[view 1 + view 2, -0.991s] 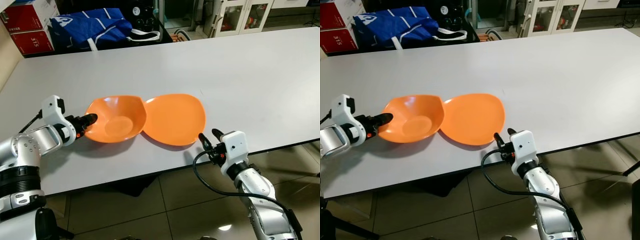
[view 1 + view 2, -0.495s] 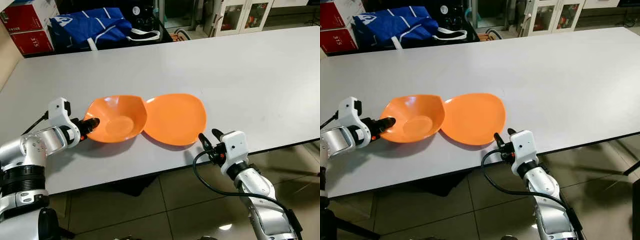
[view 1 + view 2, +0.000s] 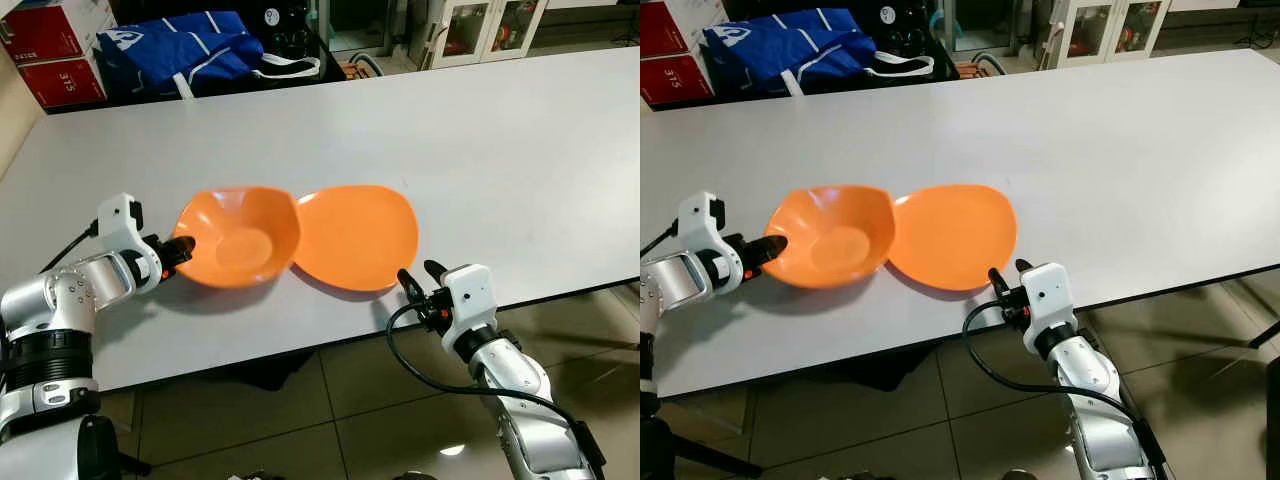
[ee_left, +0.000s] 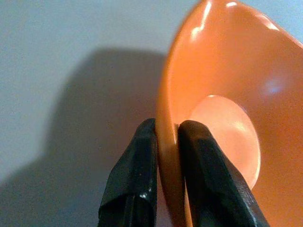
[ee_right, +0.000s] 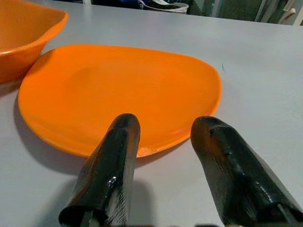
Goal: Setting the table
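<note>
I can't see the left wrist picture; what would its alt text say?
Two black fingers of the left gripper pinch the rim of an orange bowl, one finger outside and one inside. Behind lies a grey table with the bowl's shadow.

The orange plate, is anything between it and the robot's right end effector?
No, nothing visible. The right end effector hovers open at the table edge, just short of the orange plate, with bare white table between them.

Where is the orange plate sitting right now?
The orange plate lies flat near the white table's front edge, just right of the orange bowl, with the right gripper open just before it.
</note>
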Robot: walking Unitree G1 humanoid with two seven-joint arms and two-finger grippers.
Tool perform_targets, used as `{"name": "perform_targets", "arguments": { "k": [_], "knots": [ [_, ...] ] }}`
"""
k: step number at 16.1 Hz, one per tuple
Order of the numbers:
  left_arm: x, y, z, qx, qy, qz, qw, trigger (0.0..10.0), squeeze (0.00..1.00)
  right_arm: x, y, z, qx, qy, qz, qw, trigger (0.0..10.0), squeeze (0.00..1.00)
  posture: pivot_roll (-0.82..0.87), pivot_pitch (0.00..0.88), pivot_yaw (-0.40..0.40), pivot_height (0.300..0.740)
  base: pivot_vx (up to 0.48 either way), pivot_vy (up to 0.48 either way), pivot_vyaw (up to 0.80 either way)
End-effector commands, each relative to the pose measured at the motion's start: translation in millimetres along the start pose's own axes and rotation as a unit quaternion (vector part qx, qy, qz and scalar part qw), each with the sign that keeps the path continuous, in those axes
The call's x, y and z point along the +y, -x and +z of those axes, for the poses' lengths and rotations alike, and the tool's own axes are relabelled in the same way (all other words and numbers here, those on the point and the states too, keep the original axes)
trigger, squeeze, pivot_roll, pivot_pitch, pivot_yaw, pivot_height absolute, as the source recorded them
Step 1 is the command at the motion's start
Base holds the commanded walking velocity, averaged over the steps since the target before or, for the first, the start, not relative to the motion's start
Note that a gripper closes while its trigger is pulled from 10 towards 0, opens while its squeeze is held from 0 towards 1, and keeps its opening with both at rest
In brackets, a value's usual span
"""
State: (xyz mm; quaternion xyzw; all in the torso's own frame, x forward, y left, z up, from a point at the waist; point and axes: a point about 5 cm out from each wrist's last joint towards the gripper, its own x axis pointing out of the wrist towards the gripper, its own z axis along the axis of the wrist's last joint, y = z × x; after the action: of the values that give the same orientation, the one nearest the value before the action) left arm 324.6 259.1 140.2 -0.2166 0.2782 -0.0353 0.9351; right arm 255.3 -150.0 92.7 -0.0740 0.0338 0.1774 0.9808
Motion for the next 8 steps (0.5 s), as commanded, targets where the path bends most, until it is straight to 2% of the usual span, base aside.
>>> {"name": "perform_targets", "arguments": {
  "k": [1,2,3,4,8],
  "knots": [
    [-2.0,3.1,10.3,-0.016,-0.025,0.005,1.0,9.3,0.0,-0.4,1.5,4.3,-0.004,0.003,0.0,1.0,10.0,0.0,-0.22,0.049,0.079,0.74,0.0,0.0,0.0],
    [-1.0,3.8,12.5,-0.021,-0.036,0.013,0.999,10.0,0.0,-0.5,1.5,4.3,-0.004,0.003,-0.001,1.0,10.0,0.0,-0.22,0.048,0.079,0.74,0.0,0.0,0.0],
    [0.7,3.7,12.5,-0.02,-0.038,0.015,0.999,10.0,0.0,-0.3,1.2,4.2,-0.003,0.003,0.0,1.0,10.0,0.0,-0.22,0.048,0.079,0.74,0.0,0.0,0.0],
    [2.2,3.2,11.5,-0.02,-0.034,0.017,0.999,0.0,0.0,-0.2,1.0,4.2,-0.003,0.003,0.0,1.0,10.0,0.0,-0.22,0.048,0.079,0.74,0.0,0.0,0.0],
    [3.1,6.3,18.9,-0.036,-0.018,0.02,0.999,0.0,0.0,0.0,0.8,4.0,-0.001,0.004,0.001,1.0,10.0,0.0,-0.22,0.048,0.079,0.74,0.0,0.0,0.0]
  ]
}}
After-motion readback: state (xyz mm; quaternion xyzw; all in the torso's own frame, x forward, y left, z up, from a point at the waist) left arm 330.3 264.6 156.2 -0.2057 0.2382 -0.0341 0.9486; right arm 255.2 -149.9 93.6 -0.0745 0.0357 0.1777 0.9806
